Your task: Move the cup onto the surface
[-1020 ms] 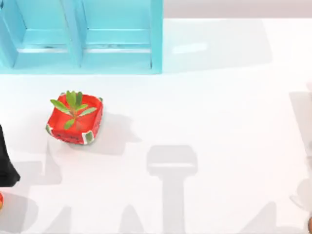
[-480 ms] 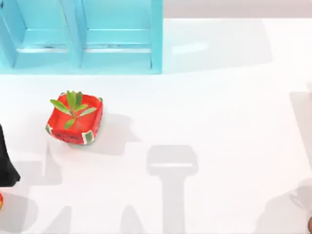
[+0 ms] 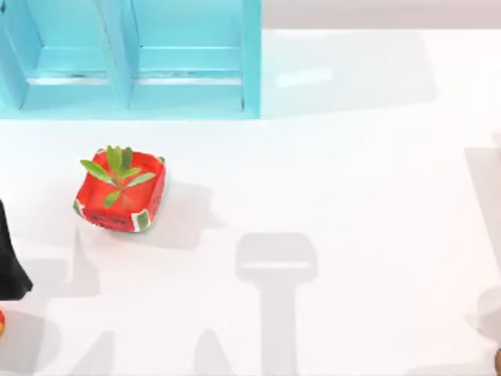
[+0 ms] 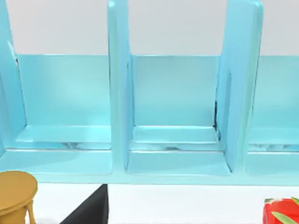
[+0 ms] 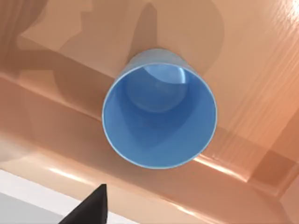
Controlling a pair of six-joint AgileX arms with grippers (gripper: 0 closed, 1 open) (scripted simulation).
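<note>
**Cup on an orange-brown shelf, seen from above by the right wrist**

Though the right arm is cut off at the top view's right edge, its wrist camera looks down into the cup (image 5: 160,120), standing upright on an orange-brown, wood-like ledge (image 5: 243,70). One dark fingertip (image 5: 91,207) juts in beneath it, apparently clear of the cup. Parked at lower left, the left arm (image 3: 9,262) faces the turquoise shelf unit (image 4: 175,116).

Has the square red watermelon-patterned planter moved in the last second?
No. In the top view the square red watermelon-patterned planter sits at the same spot below the turquoise-blue shelf unit, on the left of the glossy white tabletop.
</note>
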